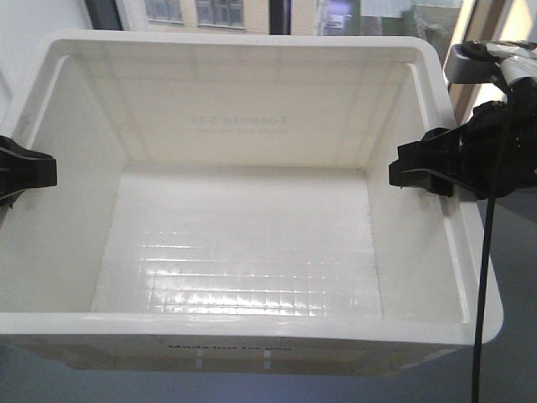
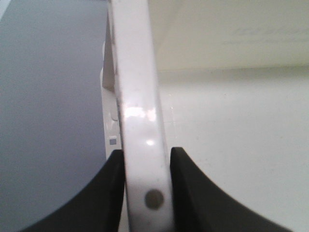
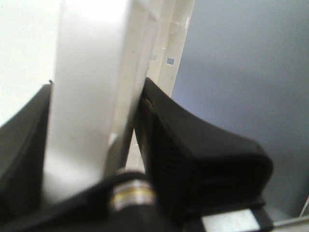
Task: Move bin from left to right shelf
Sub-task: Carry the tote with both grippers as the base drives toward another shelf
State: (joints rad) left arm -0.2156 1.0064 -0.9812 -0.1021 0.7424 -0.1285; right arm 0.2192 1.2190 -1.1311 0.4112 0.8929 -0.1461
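The large white bin (image 1: pixel 235 44) fills the front view, empty, with a gridded base and black print on its near wall. My left gripper (image 1: pixel 25 172) is shut on the bin's left rim; in the left wrist view its black fingers (image 2: pixel 108 193) press both sides of the rolled rim (image 2: pixel 137 87). On the opposite side my right gripper (image 1: pixel 424 172) is shut on the right rim. The right wrist view shows that rim (image 3: pixel 91 58) clamped between the right gripper's (image 3: pixel 96 96) pads. No shelf is in view.
Windows (image 1: pixel 218 10) show behind the bin's far wall. Grey floor (image 2: pixel 48 96) lies below the left rim and grey floor (image 3: pixel 241 72) beyond the right one. A black cable (image 1: pixel 485 277) hangs from the right arm past the bin's right corner.
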